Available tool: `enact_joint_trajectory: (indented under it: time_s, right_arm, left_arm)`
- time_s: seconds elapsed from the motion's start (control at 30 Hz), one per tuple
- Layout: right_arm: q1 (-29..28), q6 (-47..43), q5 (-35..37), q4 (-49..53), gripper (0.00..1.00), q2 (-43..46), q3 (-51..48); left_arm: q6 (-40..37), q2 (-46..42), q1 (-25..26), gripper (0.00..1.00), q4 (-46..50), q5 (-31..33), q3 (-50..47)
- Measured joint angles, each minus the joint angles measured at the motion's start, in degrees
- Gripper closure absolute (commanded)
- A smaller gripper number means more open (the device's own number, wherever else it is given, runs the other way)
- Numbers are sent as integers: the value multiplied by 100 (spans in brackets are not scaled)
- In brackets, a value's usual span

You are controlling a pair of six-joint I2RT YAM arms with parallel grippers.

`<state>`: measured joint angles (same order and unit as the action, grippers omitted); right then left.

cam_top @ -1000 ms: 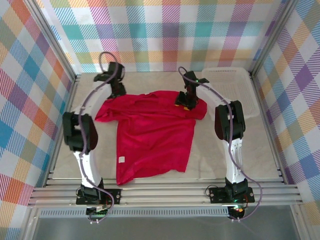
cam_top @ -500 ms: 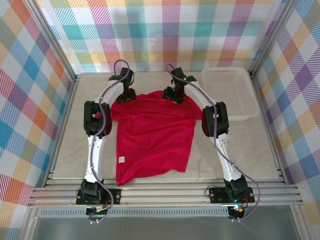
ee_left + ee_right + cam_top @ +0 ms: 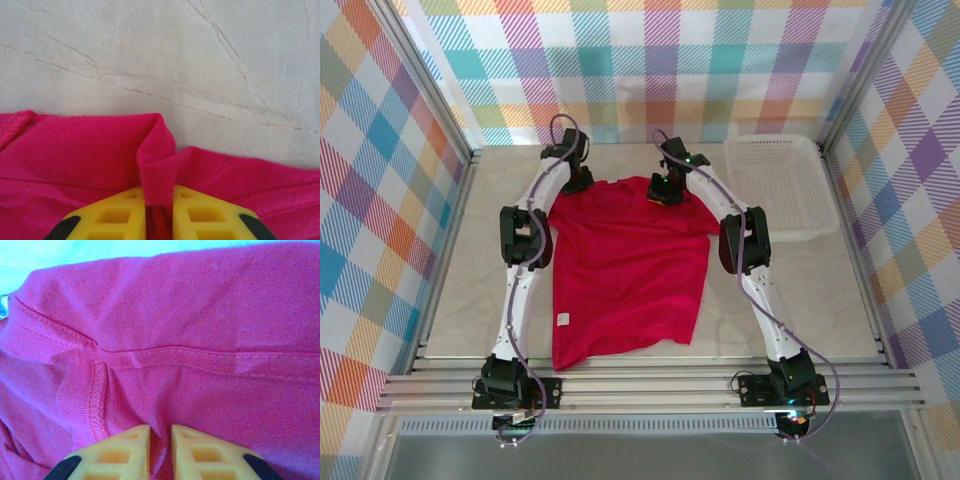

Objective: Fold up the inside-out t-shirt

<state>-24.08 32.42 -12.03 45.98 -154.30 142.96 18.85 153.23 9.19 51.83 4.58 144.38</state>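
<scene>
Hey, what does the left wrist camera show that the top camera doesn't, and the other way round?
Left wrist view: a ridge of the red t-shirt pinched upright between the yellow fingers of the left tool, and fine veins in the table surface. Top view: the t-shirt's whole outline spread flat, a small white patch near its lower left, the right tool at its far edge, and a white basket at far right. Shared: the red t-shirt, the table, and the left tool at the garment's far edge.
</scene>
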Motion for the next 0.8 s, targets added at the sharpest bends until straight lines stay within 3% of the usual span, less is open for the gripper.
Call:
enact_joint_trajectory:
  time_s: [0.3,0.43,0.6,0.7,0.8]
  right_arm:
    - [404,791,-7,-457,78,-103,79]
    - [780,1193,-264,-678,73,-455,595]
    - [1069,1377,-669,-796,58,-815,1311]
    - [1097,1305,-848,-872,51,-509,997]
    - [981,1069,-970,-754,48,144,313]
  left_arm:
    - [1202,459,-566,64,-831,-1375,579]
    - [1674,595,-752,54,-1331,-1950,664]
    - [1725,553,-802,50,-1355,-2146,658]
    - [1502,205,-774,49,-1051,-2105,299]
    - [1220,-719,-678,50,-883,-2009,-861]
